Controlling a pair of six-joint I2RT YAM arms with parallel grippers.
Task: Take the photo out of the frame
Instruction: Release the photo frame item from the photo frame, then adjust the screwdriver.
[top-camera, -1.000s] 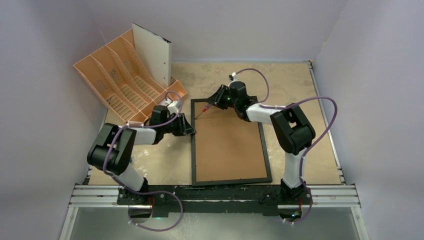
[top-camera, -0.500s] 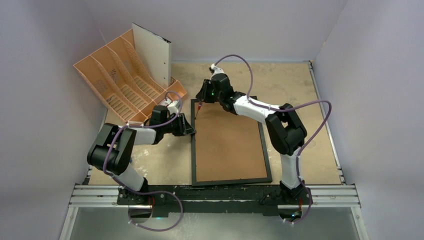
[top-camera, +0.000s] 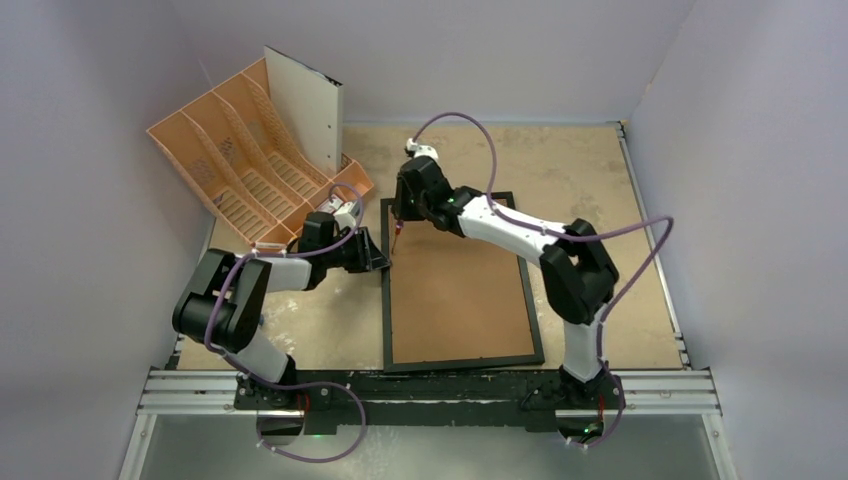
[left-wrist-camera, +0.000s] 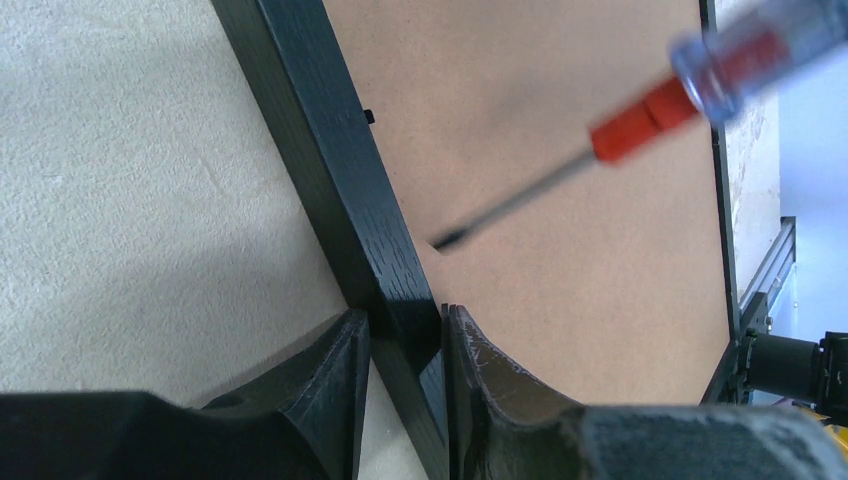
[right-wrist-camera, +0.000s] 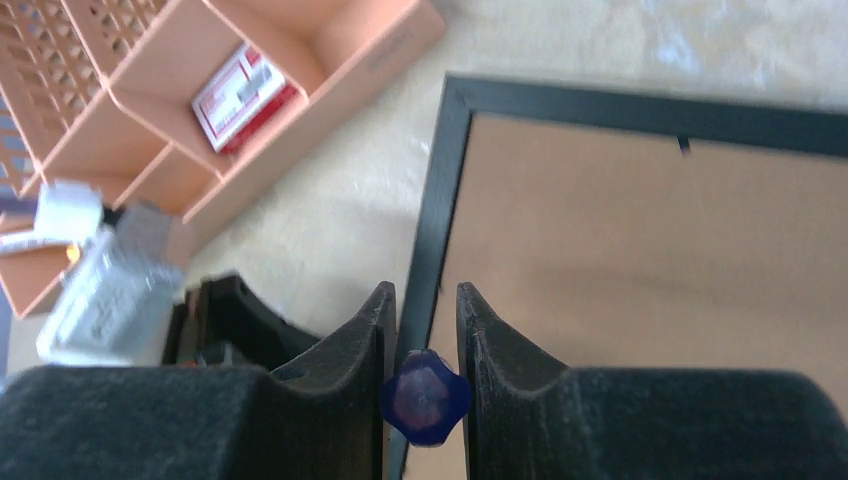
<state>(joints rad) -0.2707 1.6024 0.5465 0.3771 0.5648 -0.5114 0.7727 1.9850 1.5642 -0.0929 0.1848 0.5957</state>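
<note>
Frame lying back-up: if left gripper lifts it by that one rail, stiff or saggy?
Probably stiff: the frame has thin rails, but a backing board fills it. Clamped by the left gripper on one long rail only, its far side would likely droop. Lying flat, it may slide if the screwdriver pushes.

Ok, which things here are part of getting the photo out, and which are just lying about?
In the job: frame, lying back up, left rail clamped by the left gripper; brown backing board; screwdriver held by the right gripper; photo itself hidden.
Lying about: orange file organiser, white sheet standing in it, small red-and-white box in it.
</note>
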